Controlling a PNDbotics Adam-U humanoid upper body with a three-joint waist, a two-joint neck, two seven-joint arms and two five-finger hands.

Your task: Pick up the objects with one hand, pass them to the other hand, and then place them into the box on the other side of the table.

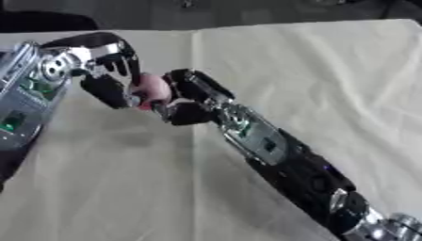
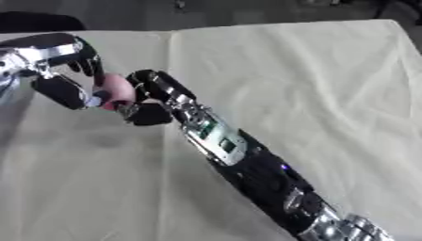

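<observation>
A small rounded pink object (image 1: 153, 89) hangs above the cloth-covered table (image 1: 313, 70), held between both hands at the upper left. My left hand (image 1: 105, 61) comes in from the left, its fingers curled over the object's top and its thumb below on the left. My right hand (image 1: 194, 96) reaches up from the lower right on a long black and silver arm. Its fingers touch the object's right side and its thumb tip sits under it. Only part of the object is hidden by the fingers. No box shows in either view.
A cream cloth with a lengthwise crease (image 2: 171, 52) covers the table. The table's far edge (image 1: 247, 26) runs along the top, with dark floor beyond. My right forearm (image 1: 272, 146) lies diagonally across the middle.
</observation>
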